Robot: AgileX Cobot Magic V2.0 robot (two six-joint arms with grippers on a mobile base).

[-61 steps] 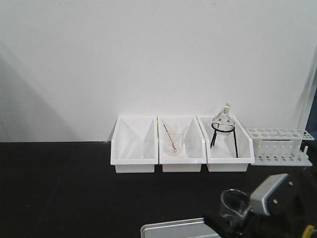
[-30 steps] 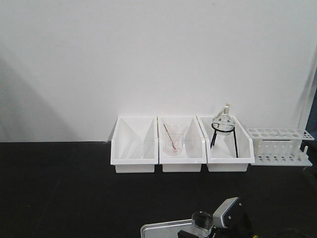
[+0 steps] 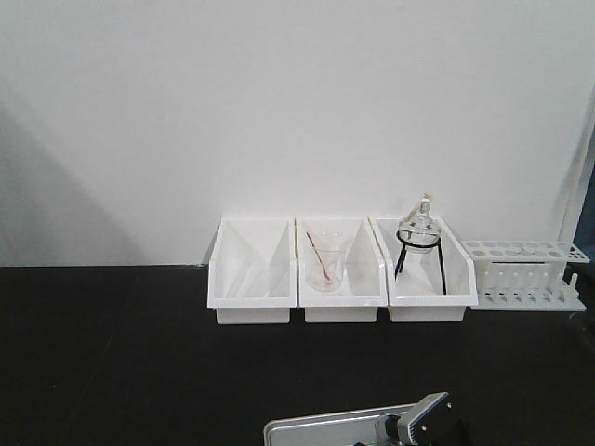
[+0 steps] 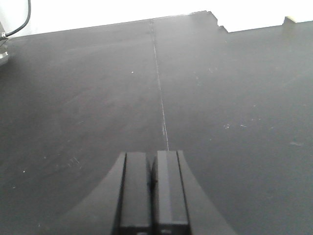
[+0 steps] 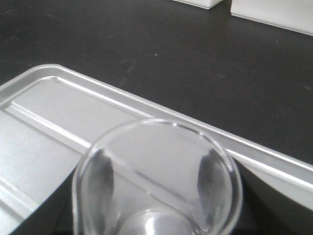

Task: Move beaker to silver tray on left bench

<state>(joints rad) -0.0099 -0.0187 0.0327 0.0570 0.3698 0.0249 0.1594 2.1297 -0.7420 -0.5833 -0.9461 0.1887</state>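
The small clear beaker [image 5: 156, 147] fills the lower part of the right wrist view, its mouth facing the camera. My right gripper [image 5: 156, 196] is shut on it, and the dark fingers [image 5: 213, 171] show through the glass on both sides. Under it lies the silver tray [image 5: 54, 107], with the beaker over the tray's right end near the raised rim. I cannot tell whether it touches the tray. In the front view only the tray's far edge [image 3: 321, 427] and the right wrist [image 3: 428, 416] show at the bottom. My left gripper [image 4: 152, 161] is shut and empty above the bare black bench [image 4: 98, 98].
Three white bins [image 3: 253, 271] stand against the back wall. The middle bin holds a beaker with a reddish rod [image 3: 325, 263], and the right bin holds a flask on a black stand [image 3: 418, 237]. A white test-tube rack [image 3: 525, 271] is at far right.
My right gripper has carried the beaker left and down, from beside the tray to over its right end. It has mostly sunk below the front view's bottom edge.
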